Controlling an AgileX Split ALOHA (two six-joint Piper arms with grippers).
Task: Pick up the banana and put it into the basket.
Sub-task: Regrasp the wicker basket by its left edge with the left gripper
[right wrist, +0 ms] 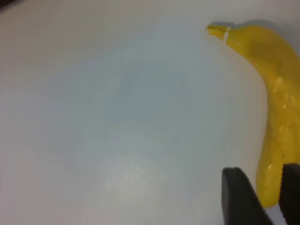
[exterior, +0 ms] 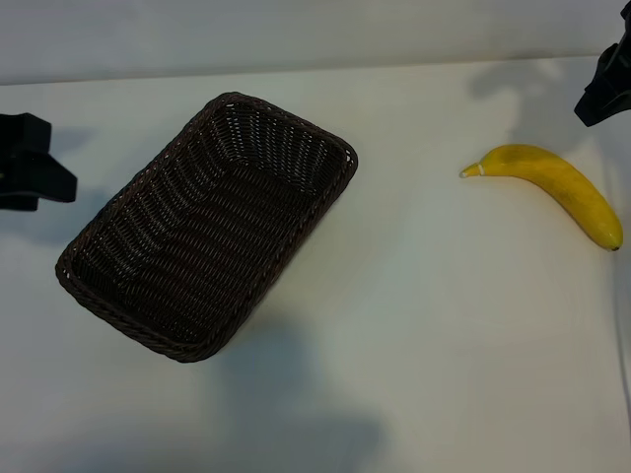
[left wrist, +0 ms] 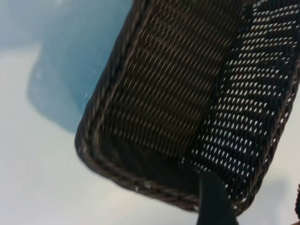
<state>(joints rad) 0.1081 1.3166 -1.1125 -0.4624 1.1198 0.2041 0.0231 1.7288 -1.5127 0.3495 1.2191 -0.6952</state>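
Right tool [right wrist: 262,197] fingers raised near smooth curved banana [right wrist: 276,103], not touching

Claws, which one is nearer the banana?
The right claw, at the table's right edge beside the banana; the left claw sits beyond the basket.

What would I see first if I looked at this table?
First you'd spot the bright yellow banana lying on the white table at the exterior view's right, its stem tip pointing toward the middle. Next comes the big dark brown basket, sitting at a slant on the left with nothing in it. The right gripper hangs open by the banana's end, and the left gripper waits beside the basket.
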